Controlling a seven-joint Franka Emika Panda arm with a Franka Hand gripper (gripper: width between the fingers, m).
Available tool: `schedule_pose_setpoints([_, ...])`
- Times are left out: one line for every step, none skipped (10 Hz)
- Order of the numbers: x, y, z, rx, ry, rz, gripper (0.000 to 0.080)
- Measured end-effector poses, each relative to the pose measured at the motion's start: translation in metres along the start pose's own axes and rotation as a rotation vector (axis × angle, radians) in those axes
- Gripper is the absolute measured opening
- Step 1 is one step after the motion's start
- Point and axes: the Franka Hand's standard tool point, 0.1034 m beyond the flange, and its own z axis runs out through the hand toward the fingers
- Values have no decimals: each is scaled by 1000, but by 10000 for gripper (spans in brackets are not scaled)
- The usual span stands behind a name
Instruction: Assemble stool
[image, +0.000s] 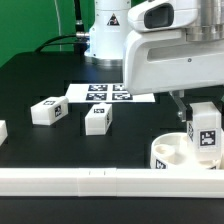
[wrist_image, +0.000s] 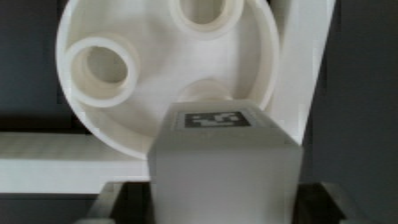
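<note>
Early stage: we see the fingers (image: 188, 113) clenched on a first leg (image: 205, 130) poised at the seat (image: 170, 153) just beneath them, seemingly not yet socketed, while a second leg (image: 47, 111) and third leg (image: 98, 118) lie well apart from them on the tabletop (image: 30, 150).

In the exterior view, the seat (image: 168, 152) lies on the counter (image: 40, 85) at the right, just behind the front rail (image: 90, 181). The held leg (image: 206, 130), gripped in my claw (image: 202, 108), stands upright over the seat's right part. The middle leg (image: 98, 118) and left leg (image: 47, 111) lie further left, with the marker board (image: 108, 93) behind them.
</note>
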Motion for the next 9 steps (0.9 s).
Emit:
schedule_pose_setpoints([0, 0, 0, 5, -1, 51, 338])
schedule_pose_setpoints([0, 1, 0, 10, -3, 157, 338])
schedule_pose_setpoints([0, 1, 0, 24, -5, 243, 338])
schedule_pose_setpoints([-1, 4, 0, 42, -8, 367, 338])
schedule_pose_setpoints([-1, 4, 0, 43, -4, 459, 338])
schedule_pose_setpoints([-2, 3, 1, 48, -8, 541, 338])
schedule_pose_setpoints([-2, 2, 1, 54, -13, 629, 338])
schedule_pose_setpoints([-2, 1, 1, 56, -16, 699, 338])
schedule_pose_setpoints([-3, 0, 2, 65, -26, 812, 338])
